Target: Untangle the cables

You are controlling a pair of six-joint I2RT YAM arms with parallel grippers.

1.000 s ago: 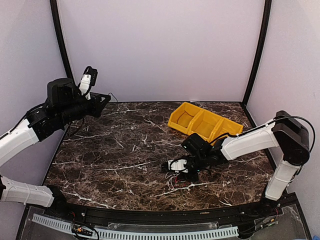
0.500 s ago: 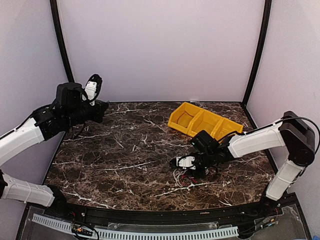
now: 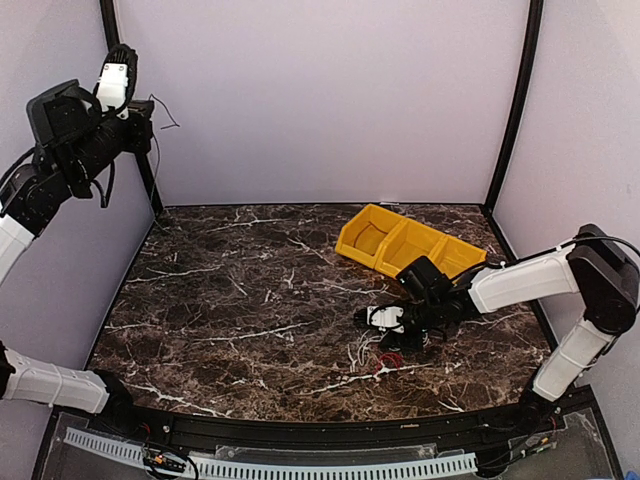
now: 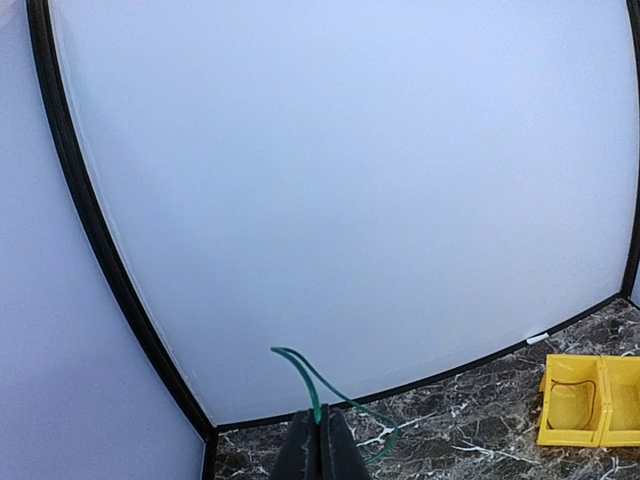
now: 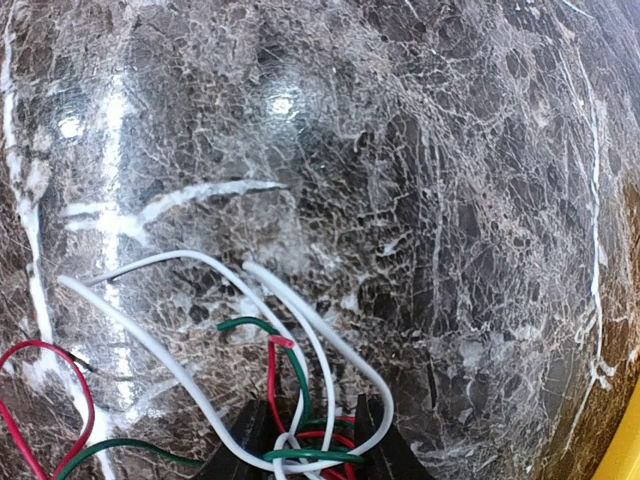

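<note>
Left tool [image 4: 320, 432]: pinching green wire [image 4: 300, 370], held high far left
Right tool [image 5: 310, 440]: part-spread, straddling cables [image 5: 250, 330] on worktop [image 5: 400, 150]
Progress: one wire looks free; white-red-green tangle left

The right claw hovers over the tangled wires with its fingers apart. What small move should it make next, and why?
Probably close the right claw on one white wire. Its fingers stand open around the knot of cables, gripping nothing, while the left claw is shut on a green wire high up.
</note>
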